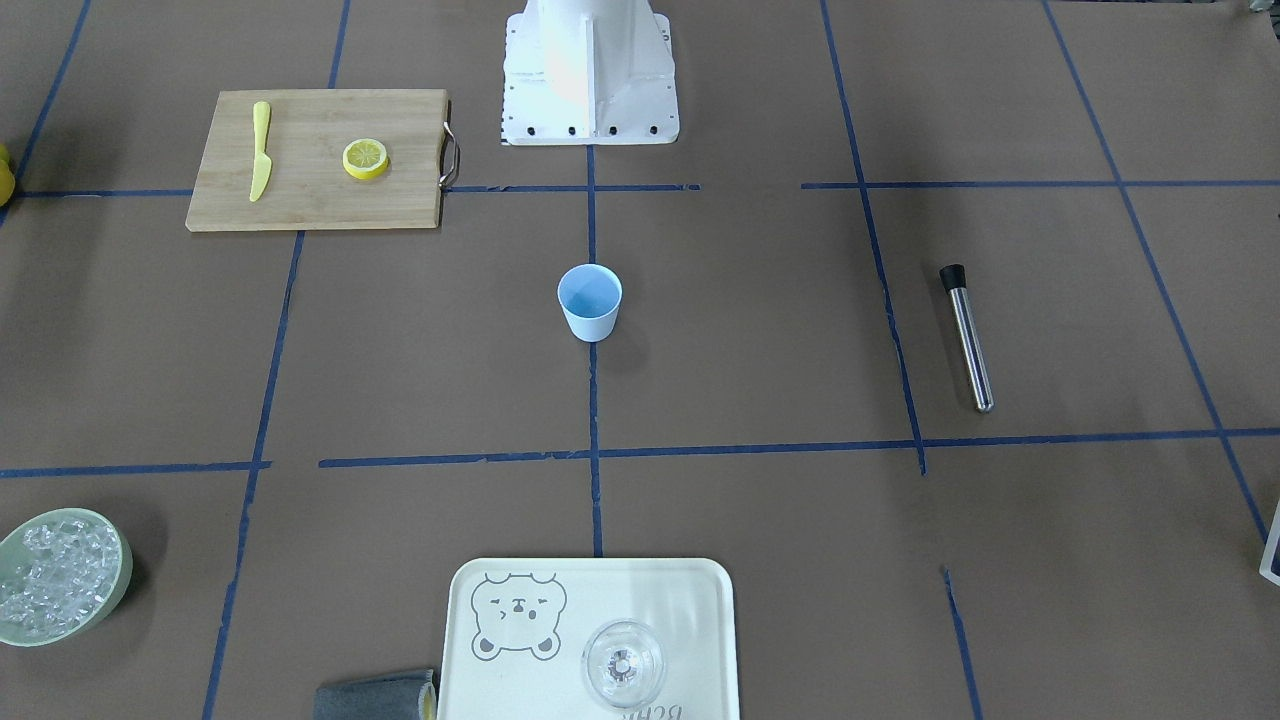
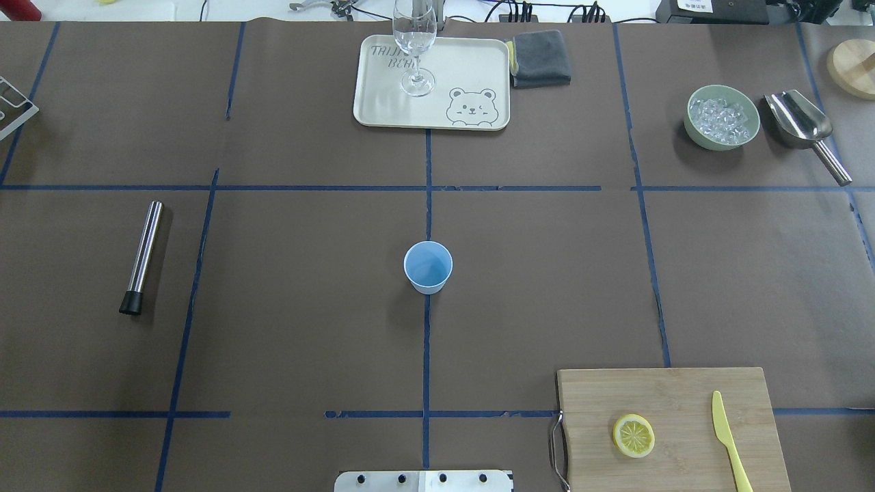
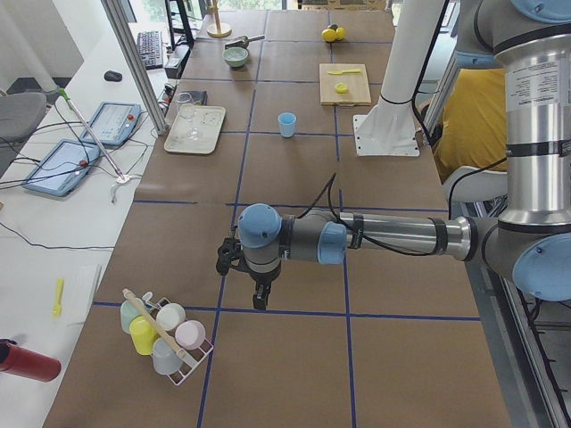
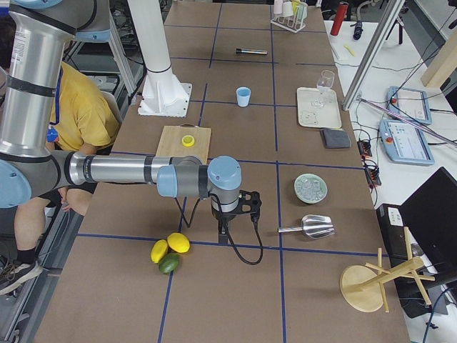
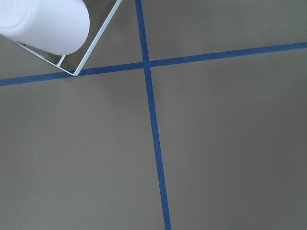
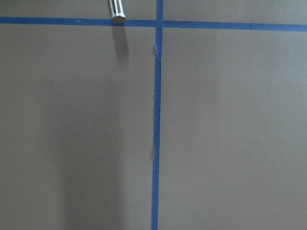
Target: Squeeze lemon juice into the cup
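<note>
Lemon (image 2: 634, 435): one thick cut half, yellow rind, pale segmented face up, lying flat on the wooden cutting board (image 2: 670, 389) at the counter's robot-side edge, on the robot's right. Yellow toy knife (image 2: 728, 437): on the same board, beside the lemon half and apart from it, nearer the counter's right end. Cup (image 2: 428, 266): light blue, upright, mouth open, at the middle of the counter on a blue tape line, well apart from the board. Cream tray (image 2: 383, 102) with a bear print: at the far edge, centred, carrying an upright clear glass (image 2: 415, 41); a folded grey cloth (image 2: 541, 58) just beside it. Pale green bowl (image 2: 718, 145) of ice and a steel scoop (image 2: 800, 123): towards the far right corner. Steel rod (image 2: 142, 254) with a black cap: lying flat towards the left end. Left hand (image 3: 259, 301): hanging above the counter's left end near a rack of cups (image 3: 165, 343), gripping nothing visible; how far apart its fingers are, cannot tell. Right hand (image 4: 223, 234): hanging above the right end near whole fruit (image 4: 170, 251); its opening likewise cannot be told.
</note>
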You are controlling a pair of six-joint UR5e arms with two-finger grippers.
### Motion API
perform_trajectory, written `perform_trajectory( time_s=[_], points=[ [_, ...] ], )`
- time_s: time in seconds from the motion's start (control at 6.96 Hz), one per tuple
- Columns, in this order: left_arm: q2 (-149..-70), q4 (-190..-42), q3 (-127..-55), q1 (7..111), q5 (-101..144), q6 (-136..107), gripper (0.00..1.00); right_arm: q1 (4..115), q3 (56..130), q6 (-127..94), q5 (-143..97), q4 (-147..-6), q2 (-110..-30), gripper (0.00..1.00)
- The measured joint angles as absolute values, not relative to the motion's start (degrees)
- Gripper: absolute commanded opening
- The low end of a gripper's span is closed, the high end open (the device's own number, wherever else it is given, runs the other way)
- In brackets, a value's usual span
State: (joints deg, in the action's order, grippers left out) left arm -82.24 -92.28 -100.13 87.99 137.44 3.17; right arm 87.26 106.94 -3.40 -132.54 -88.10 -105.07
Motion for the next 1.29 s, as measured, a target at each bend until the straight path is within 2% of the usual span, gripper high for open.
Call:
perform_trajectory(
  time_s=[0.72,1.01,1.29],
  points=[
    [-82.25,-92.36,-100.94,87.98,137.46,3.16,1.0,86.96,106.97,-6.99,-134.42,-75.47,-103.23,1.0],
    [-82.19,-92.37,-100.93,87.98,137.46,3.16,1.0,83.24,112.08,-9.52,-136.43,-74.93,-103.6,1.0],
    [-82.18,-92.37,-100.92,87.95,137.46,3.16,1.0,73.85,117.36,-19.03,-134.02,-73.67,-102.51,1.0]
  ],
)
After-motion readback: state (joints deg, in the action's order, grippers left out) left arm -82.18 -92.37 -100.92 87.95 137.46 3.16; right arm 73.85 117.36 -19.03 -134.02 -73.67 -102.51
